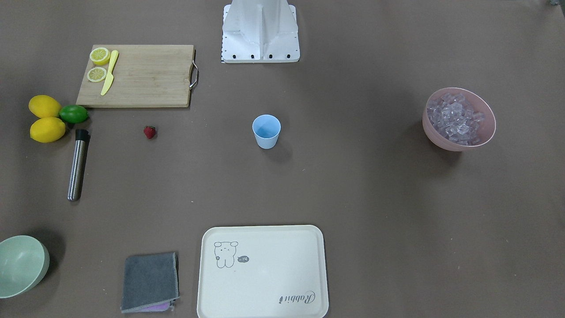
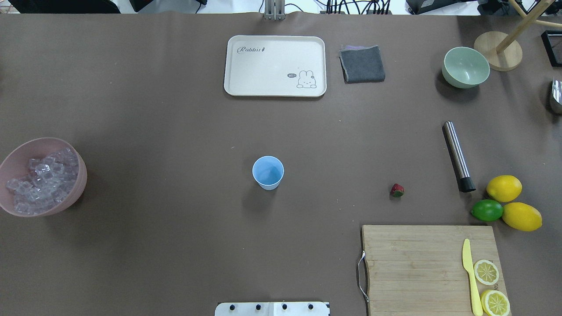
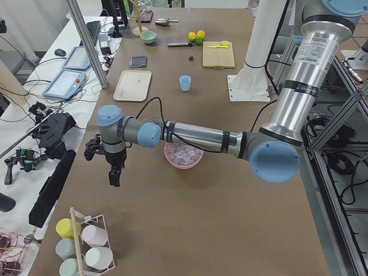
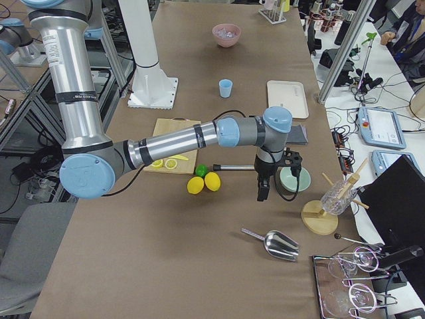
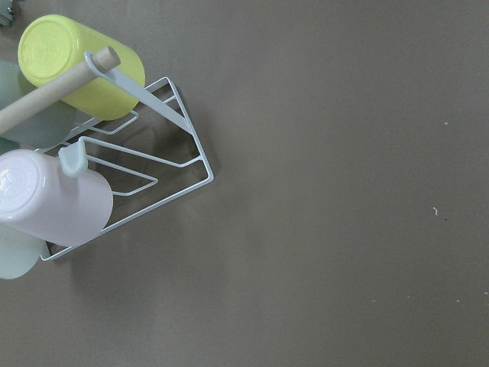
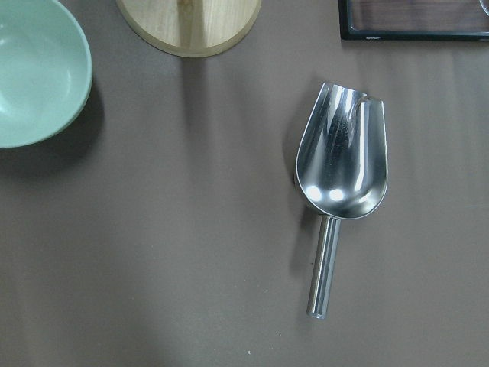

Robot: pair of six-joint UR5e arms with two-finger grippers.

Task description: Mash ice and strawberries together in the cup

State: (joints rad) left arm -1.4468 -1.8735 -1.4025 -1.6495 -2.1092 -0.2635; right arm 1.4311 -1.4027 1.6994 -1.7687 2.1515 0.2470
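Note:
The light-blue cup (image 1: 266,131) (image 2: 268,172) stands upright and empty at the table's middle. A small red strawberry (image 1: 149,132) (image 2: 397,190) lies on the table between the cup and the lemons. The ice (image 1: 457,118) (image 2: 41,180) fills a pink bowl (image 1: 441,142) at the table's left end. My left gripper (image 3: 115,175) hangs past that bowl, fingers down, far from the cup. My right gripper (image 4: 262,193) hangs beyond the green bowl (image 4: 293,180), at the opposite end. Both show only in the side views, so I cannot tell whether they are open or shut.
A steel rod (image 2: 457,156), two lemons (image 2: 505,188), a lime (image 2: 487,210) and a cutting board (image 2: 417,263) with a yellow knife and lemon halves lie on the right. A cream tray (image 2: 246,83) and grey cloth (image 2: 362,64) lie far. A metal scoop (image 6: 341,168) and cup rack (image 5: 164,164) sit below the wrists.

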